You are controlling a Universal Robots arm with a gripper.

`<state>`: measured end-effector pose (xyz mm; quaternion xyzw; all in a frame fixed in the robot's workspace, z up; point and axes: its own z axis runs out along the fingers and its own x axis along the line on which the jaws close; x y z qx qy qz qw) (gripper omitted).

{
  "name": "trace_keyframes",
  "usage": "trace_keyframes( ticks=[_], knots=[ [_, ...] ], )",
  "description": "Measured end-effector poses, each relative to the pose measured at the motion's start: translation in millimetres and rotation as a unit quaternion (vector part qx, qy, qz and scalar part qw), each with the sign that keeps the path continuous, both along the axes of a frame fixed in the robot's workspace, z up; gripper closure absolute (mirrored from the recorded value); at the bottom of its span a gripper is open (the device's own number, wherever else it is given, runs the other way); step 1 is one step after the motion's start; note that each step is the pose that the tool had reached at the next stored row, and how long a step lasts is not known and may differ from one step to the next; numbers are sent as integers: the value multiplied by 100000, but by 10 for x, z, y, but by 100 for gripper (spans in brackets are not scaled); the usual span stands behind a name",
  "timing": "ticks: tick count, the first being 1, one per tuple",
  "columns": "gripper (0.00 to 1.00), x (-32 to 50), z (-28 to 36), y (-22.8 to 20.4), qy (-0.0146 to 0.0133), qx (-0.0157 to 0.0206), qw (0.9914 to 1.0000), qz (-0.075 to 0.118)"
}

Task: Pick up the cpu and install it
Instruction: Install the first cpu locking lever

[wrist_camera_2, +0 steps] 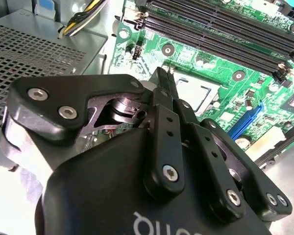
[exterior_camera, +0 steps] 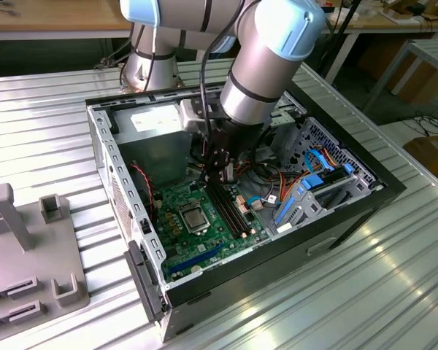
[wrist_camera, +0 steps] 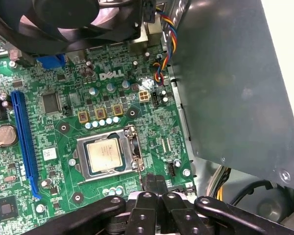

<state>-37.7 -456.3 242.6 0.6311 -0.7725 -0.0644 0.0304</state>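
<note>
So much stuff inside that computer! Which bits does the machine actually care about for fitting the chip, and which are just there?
Part of the job:
- the cpu, lying in the socket
- the claw, shut, empty, just beside the socket
- the motherboard

Just there:
- the black memory slots
- the long blue slot
- the fan
- the grey stand outside the case

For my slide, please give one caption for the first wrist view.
Shut gripper above the motherboard, with the cpu seated in its socket.
</note>
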Motion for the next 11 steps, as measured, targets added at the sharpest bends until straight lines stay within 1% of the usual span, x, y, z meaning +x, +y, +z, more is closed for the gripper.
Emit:
trace_keyframes(
  ticks=[3,4,7,8,11],
  knots=[
    [89,-19,0,-3,-533,2,99998,204],
    [89,-28,0,-4,-846,1,99996,332],
    [89,-43,-1,-6,-1386,7,99989,558],
    [89,-44,-1,-6,-1435,7,99988,588],
    [89,-45,0,-6,-1441,1,99988,635]
  ],
)
